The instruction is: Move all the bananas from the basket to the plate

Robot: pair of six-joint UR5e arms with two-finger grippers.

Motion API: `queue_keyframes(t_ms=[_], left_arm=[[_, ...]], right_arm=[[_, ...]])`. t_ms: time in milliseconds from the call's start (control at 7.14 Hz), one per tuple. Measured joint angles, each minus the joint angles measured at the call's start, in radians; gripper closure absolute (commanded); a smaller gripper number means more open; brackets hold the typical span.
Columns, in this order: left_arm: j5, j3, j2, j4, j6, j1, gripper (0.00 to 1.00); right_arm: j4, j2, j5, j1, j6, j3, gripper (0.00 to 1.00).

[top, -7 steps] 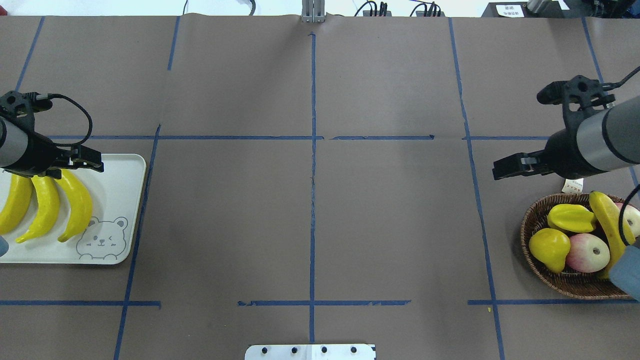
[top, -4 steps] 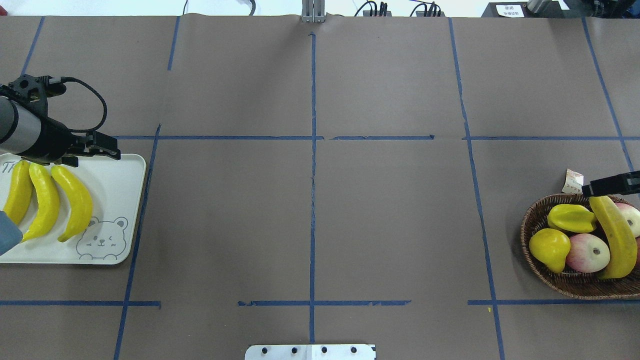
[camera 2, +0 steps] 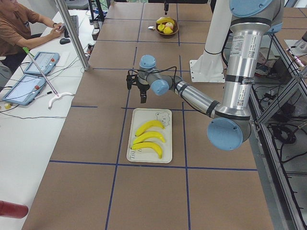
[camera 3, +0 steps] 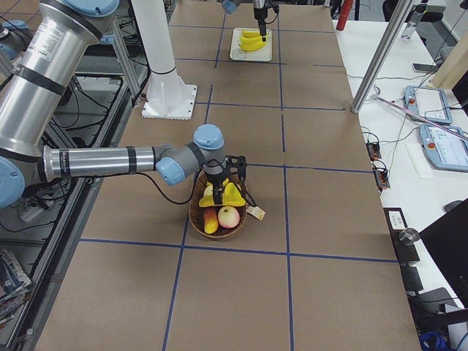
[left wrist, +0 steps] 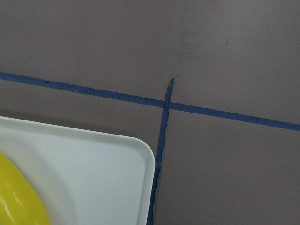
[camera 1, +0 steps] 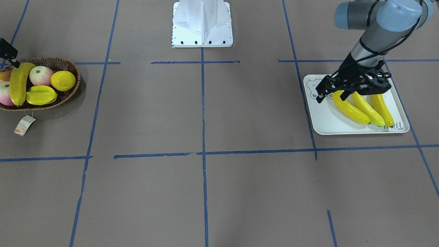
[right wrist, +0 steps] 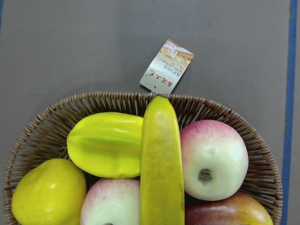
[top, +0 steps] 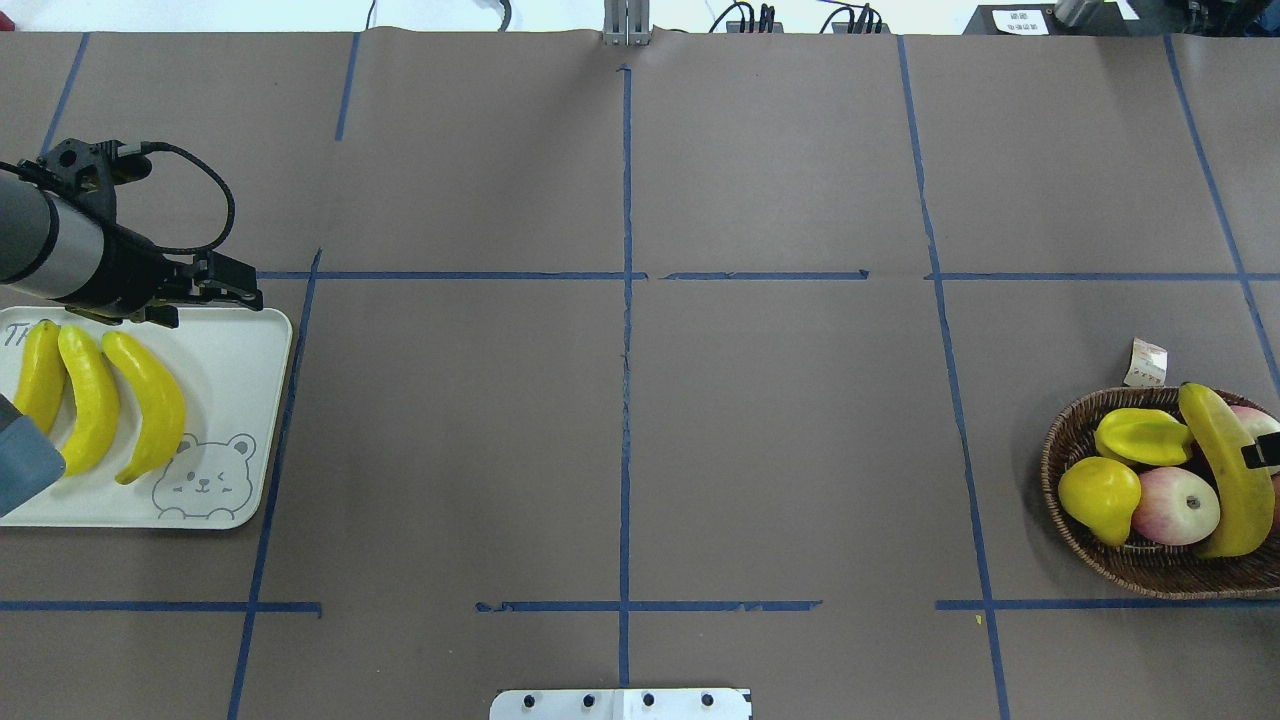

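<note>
Right fingers (top: 1264, 452) apparently hang just above the banana (top: 1235, 510) lying in the basket (top: 1120, 572).

Your bananas (top: 150, 400) look glossy, smooth plastic; the plate (top: 230, 370) is smooth and matt. The basket (right wrist: 42, 126) is rough woven wicker, its tag (right wrist: 167, 66) paper, the table covering (top: 780, 450) matt.

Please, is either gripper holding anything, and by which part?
Nothing is held: the left gripper hangs empty by the tray; the right gripper hovers over the banana in the basket.
</note>
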Motion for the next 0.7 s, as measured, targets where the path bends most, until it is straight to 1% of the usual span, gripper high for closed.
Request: queue_keyframes(t_ms=[280,420,560,700], left_arm=[[0.000,-0.001,-0.005,0.000,-0.005,0.001,0.00],[0.001,-0.001,-0.006,0.000,-0.005,0.002,0.00],[0.001,-0.001,-0.006,-0.001,-0.005,0.002,0.00],[0.001,-0.001,-0.007,-0.001,-0.005,0.002,0.00]], right_arm=[[-0.002,-0.001,0.002,-0.075,0.005,-0.028,0.01],[-0.002,-0.002,0.004,-0.092,0.005,-0.045,0.01],[-0.002,-0.004,0.006,-0.098,0.004,-0.060,0.05],[-0.002,-0.006,0.007,-0.100,0.004,-0.069,0.17]])
